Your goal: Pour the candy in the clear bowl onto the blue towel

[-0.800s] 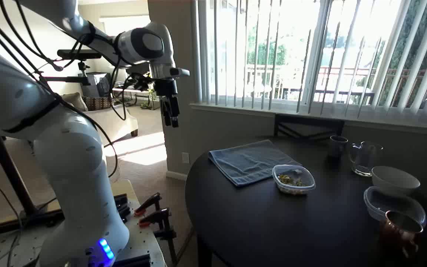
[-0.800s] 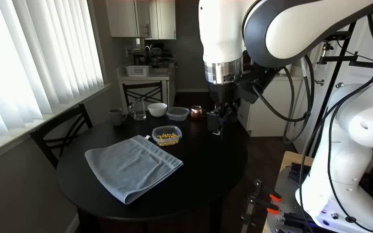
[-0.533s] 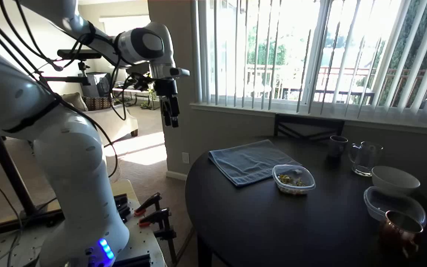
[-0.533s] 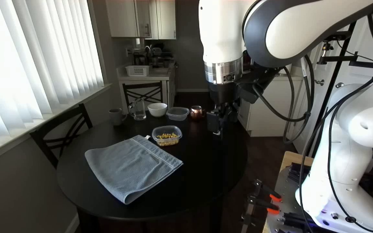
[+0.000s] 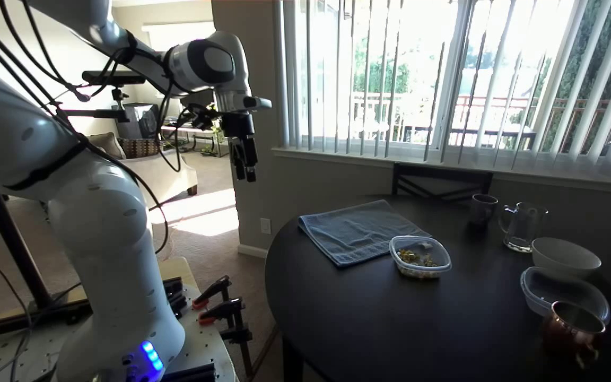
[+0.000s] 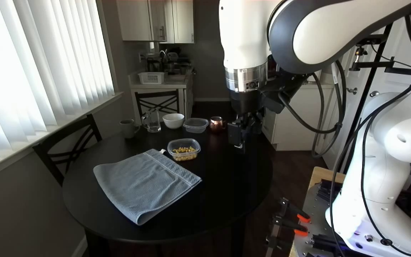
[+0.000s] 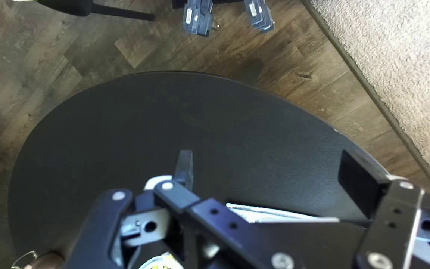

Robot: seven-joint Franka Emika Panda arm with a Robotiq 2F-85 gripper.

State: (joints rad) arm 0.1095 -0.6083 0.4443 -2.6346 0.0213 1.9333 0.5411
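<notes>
Spread wide and holding nothing, the black, two-fingered end effector (image 7: pixel 272 175) points downward above the level of the dark, round table (image 5: pixel 348 323), well apart from everything on it. To its right in an exterior view lies the flat, roughly square, blue-grey cloth towel (image 5: pixel 358 233). Next comes the small, shallow, clear plastic bowl (image 5: pixel 442 257), upright just beside the towel's edge; whether the two touch I cannot tell. Inside it sits the heap of little yellowish candy pieces (image 5: pixel 410 257). Farther right stand a dark grey mug (image 5: pixel 483 209), a transparent glass mug (image 5: pixel 524 227) with a handle, a round white bowl (image 5: pixel 565 260), a larger see-through container (image 5: pixel 533 298) and a shiny copper mug (image 5: pixel 570 335). I judge the approach to be the step in hand: nothing is lifted, nothing poured. Next, the end effector should travel across to the clear plastic bowl and come down with one finger inside the rim and one outside, staying off the candy, then close on the wall. After a level lift, it would need carrying over the towel before any tilt.
</notes>
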